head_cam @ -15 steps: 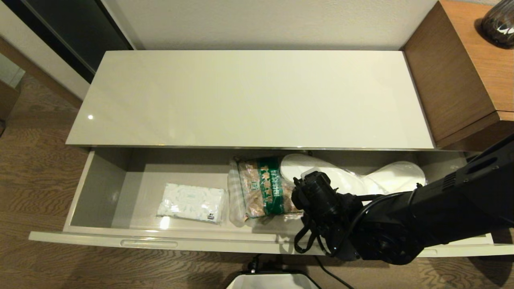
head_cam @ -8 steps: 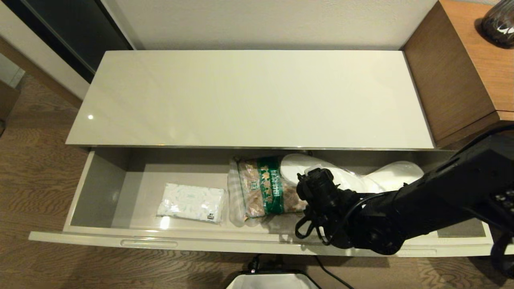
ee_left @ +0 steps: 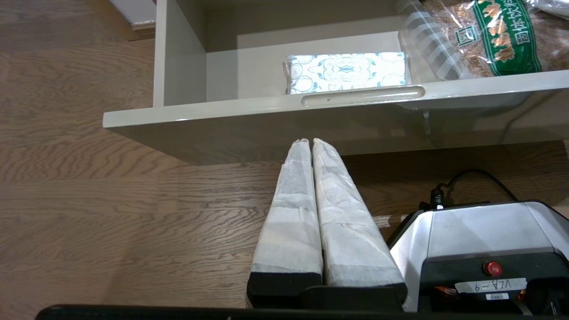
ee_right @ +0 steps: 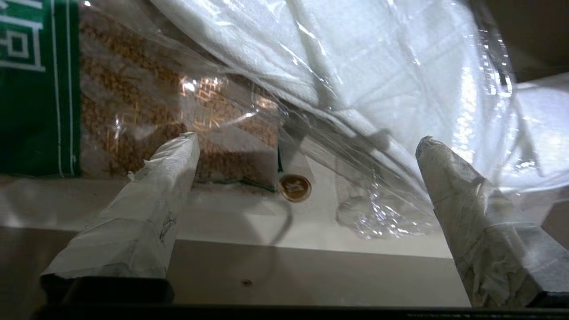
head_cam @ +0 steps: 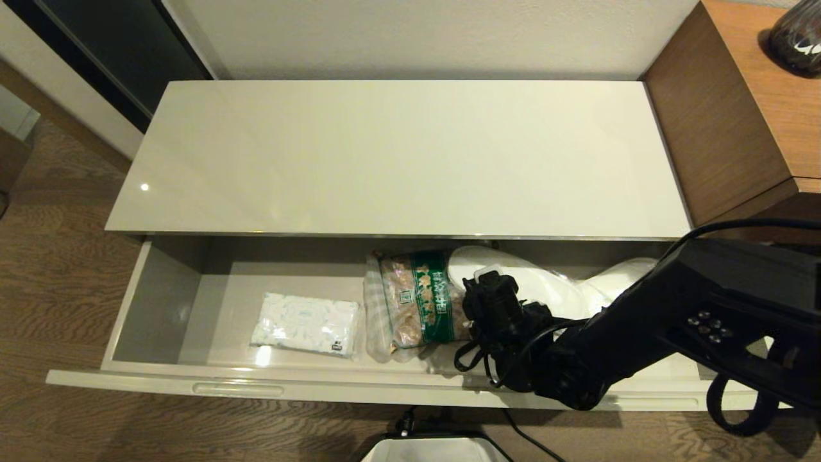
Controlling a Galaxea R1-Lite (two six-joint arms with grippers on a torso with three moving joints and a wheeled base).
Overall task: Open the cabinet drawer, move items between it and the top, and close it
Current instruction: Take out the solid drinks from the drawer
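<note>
slippers (head_cam: 551, 289), snack bag (head_cam: 420, 298) overlapping, touching

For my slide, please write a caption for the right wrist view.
Open right gripper inside the drawer, facing the wrapped white slippers beside the snack bag.
</note>
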